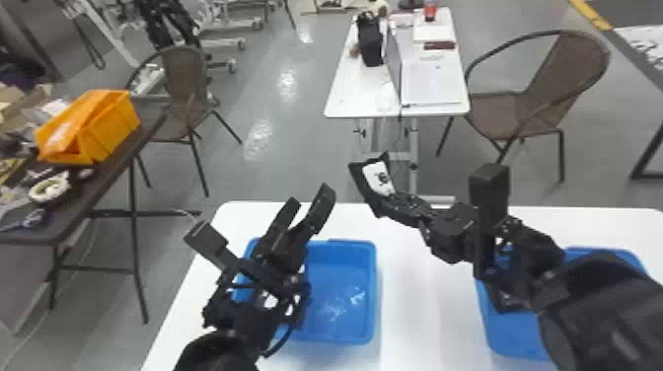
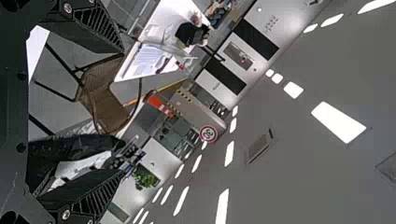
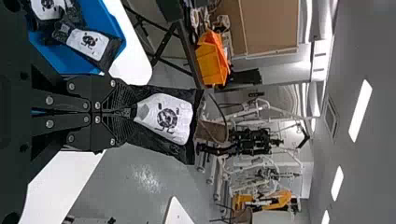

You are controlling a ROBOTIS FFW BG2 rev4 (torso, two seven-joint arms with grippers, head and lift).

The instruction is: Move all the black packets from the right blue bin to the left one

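Note:
In the head view my right gripper [image 1: 389, 200] is shut on a black packet [image 1: 377, 180] with a white label, above the table's far edge between the bins. The right wrist view has the same packet [image 3: 166, 116] gripped by its end in my right gripper [image 3: 128, 112]. My left gripper [image 1: 310, 197] stands open over the left blue bin [image 1: 371, 296], nothing between its fingers; in its wrist view the gripper [image 2: 122, 109] is spread wide. Black packets [image 3: 88, 43] lie in the right bin in the right wrist view. My right arm hides much of the right blue bin [image 1: 508, 340].
Both bins stand on a white table [image 1: 424, 296], with bare tabletop between them. At the left, a dark side table [image 1: 98, 182] carries an orange bin [image 1: 106, 123]. Beyond the far edge are chairs [image 1: 567, 84] and a white desk [image 1: 355, 93] with a laptop.

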